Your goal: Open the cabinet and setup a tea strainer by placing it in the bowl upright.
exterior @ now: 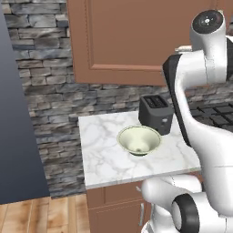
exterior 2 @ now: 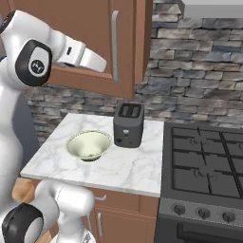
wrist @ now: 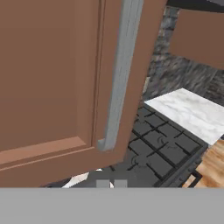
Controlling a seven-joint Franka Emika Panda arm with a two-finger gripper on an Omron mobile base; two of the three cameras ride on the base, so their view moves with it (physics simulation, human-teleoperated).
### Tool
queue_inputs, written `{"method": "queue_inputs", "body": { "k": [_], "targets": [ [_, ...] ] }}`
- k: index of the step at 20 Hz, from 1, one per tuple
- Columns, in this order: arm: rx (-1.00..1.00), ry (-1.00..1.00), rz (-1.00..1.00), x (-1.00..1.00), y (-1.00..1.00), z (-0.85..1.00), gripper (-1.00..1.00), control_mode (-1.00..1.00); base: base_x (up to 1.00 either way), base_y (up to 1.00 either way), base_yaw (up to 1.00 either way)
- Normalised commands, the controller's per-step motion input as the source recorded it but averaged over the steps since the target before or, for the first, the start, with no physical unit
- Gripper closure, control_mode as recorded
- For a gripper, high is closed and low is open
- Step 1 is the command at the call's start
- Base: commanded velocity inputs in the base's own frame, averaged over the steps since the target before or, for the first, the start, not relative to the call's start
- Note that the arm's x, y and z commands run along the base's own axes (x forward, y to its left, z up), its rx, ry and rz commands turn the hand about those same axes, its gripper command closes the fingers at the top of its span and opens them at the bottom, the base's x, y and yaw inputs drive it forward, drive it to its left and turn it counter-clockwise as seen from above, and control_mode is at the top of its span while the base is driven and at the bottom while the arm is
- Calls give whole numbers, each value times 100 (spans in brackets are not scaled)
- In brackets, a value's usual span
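A white robot arm is reaching up toward the large reddish-brown wooden wall cabinet (exterior 2: 85, 42), whose recessed-panel door is standing partly open with its long vertical silver bar handle (exterior 2: 114, 45) near the right edge. In the hand view, that handle (wrist: 120, 74) is running close past the camera, and the gripper (wrist: 111, 183) is showing its two small tips drawn tightly together at the bottom, just below the handle's lower end; whether they are pinching the bar cannot be told. Below, the round pale cream-green ceramic bowl (exterior 2: 88, 144) is waiting empty on the white marble counter (exterior 2: 118, 173), just beside a dark boxy toaster (exterior 2: 128, 124). The tea strainer is presumably behind the door. Opening it well likely means a firm hold on the bar and a pull along the door's arc, away from its hinge.
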Motion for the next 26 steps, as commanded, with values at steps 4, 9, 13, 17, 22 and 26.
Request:
{"method": "queue_inputs", "body": {
  "k": [4,9,13,17,22,26],
  "targets": [
    [0,0,-10,-65,56,0,100,-100,0,0,0],
    [0,0,-3,-59,23,0,100,-100,0,0,0],
    [0,0,0,-32,0,0,100,-100,0,0,0],
    [0,0,0,-28,0,0,100,-100,0,0,0],
    [0,0,0,-27,0,-2,-100,-100,0,0,0],
    [1,0,0,-15,-7,-4,-100,-100,0,0,0]
  ]
}}
